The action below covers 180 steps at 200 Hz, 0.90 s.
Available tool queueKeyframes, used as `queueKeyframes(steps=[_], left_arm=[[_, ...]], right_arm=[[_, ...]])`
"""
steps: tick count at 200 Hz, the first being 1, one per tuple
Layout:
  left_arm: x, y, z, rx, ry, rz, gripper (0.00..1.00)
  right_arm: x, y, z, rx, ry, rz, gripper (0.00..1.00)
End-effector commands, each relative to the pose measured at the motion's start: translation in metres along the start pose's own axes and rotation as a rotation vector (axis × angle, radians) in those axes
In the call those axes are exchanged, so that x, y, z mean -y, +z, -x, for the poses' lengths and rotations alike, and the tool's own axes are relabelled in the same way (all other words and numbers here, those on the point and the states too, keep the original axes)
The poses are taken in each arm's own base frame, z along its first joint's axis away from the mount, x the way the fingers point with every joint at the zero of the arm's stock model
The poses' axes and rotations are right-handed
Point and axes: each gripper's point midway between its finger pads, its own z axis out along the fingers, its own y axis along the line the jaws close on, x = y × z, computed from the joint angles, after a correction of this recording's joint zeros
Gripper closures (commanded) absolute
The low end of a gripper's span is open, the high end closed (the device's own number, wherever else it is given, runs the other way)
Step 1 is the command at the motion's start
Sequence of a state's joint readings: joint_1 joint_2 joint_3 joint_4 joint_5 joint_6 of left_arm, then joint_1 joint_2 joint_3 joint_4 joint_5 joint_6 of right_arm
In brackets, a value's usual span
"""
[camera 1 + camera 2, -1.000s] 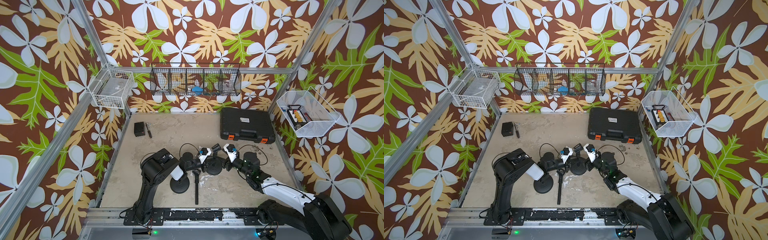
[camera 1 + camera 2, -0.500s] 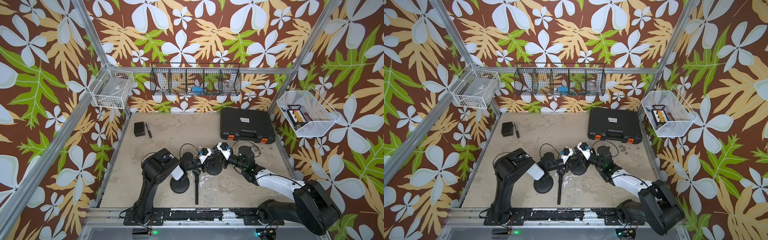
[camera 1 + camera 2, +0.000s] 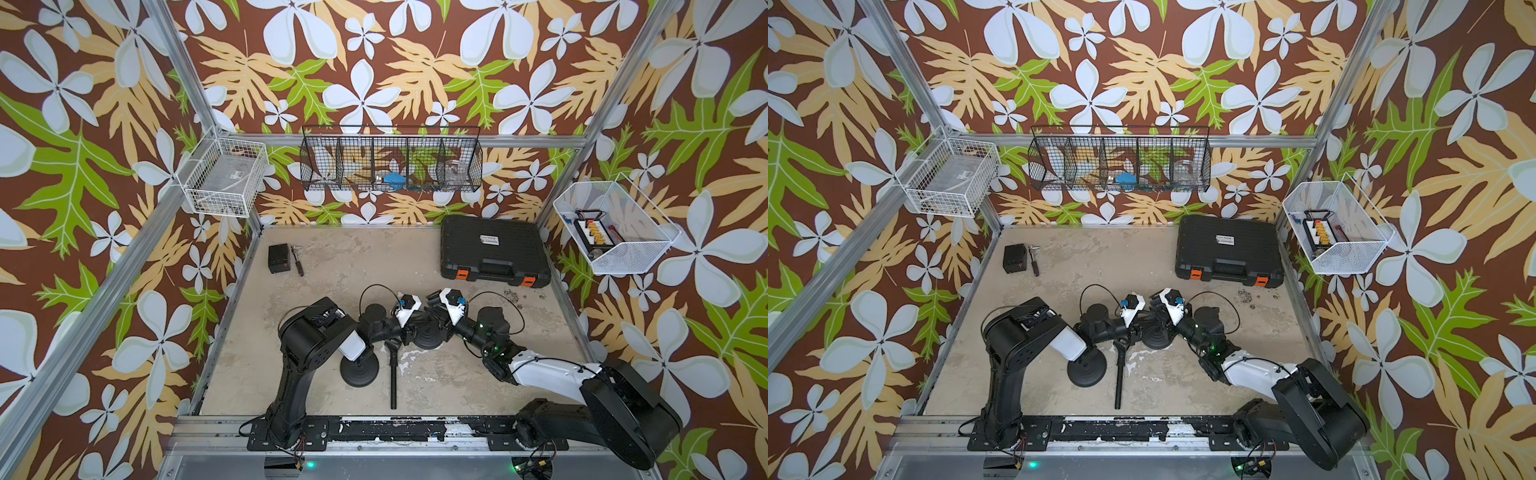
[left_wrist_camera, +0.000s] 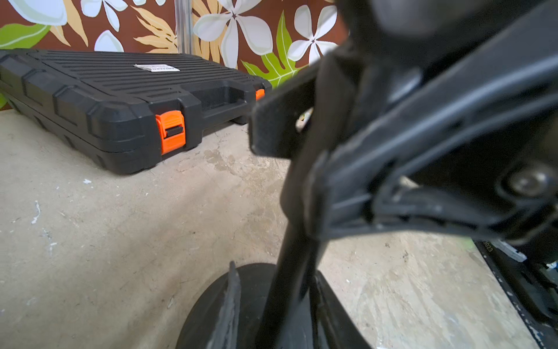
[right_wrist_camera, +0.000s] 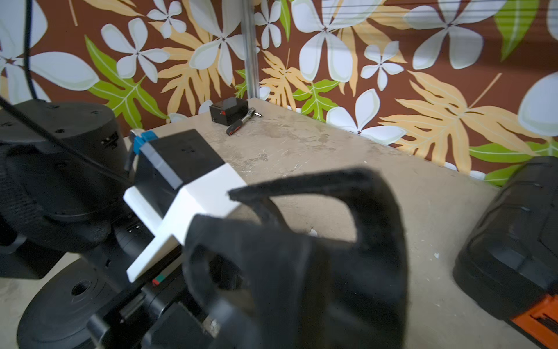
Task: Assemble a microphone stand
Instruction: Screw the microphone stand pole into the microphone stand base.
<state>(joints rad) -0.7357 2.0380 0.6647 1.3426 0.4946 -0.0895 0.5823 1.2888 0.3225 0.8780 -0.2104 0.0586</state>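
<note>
R gripper [image 3: 437,326] looks clamped on the tilted post [image 4: 291,250] rising from the mid-table base [image 3: 428,341]. L gripper [image 3: 413,330] is close beside it, jaw state unclear. To do: long pole [image 3: 393,382] lies unattached, nearer, beside the spare base [image 3: 359,372].

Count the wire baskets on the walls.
3: white grid basket on left wall, black divided basket on back wall, white mesh basket on right wall. None looks hidden.

From up top you can't tell how the jaws of the left tool [image 3: 412,329] or right tool [image 3: 437,323] stand over the round base [image 3: 428,343] (all black-on-black); wrist views blur up close.
</note>
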Motion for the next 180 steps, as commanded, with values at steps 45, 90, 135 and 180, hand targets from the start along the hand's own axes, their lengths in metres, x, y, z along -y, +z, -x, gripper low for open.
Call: queueKeyframes(steps=[45, 90, 135, 180], left_arm=[[0.003, 0.001, 0.014, 0.039, -0.006, -0.018, 0.60], [0.002, 0.004, 0.017, 0.051, -0.001, -0.017, 0.64], [-0.002, 0.004, 0.005, 0.028, 0.001, -0.001, 0.85], [-0.006, 0.005, -0.005, 0.007, 0.001, 0.010, 0.88]], right_arm=[[0.024, -0.008, -0.044, -0.159, 0.123, -0.498, 1.00], [0.009, -0.001, -0.045, -0.160, 0.124, -0.464, 1.00], [-0.010, 0.009, -0.030, -0.164, 0.039, -0.311, 0.56], [-0.021, -0.004, -0.009, -0.133, -0.015, -0.125, 0.23]])
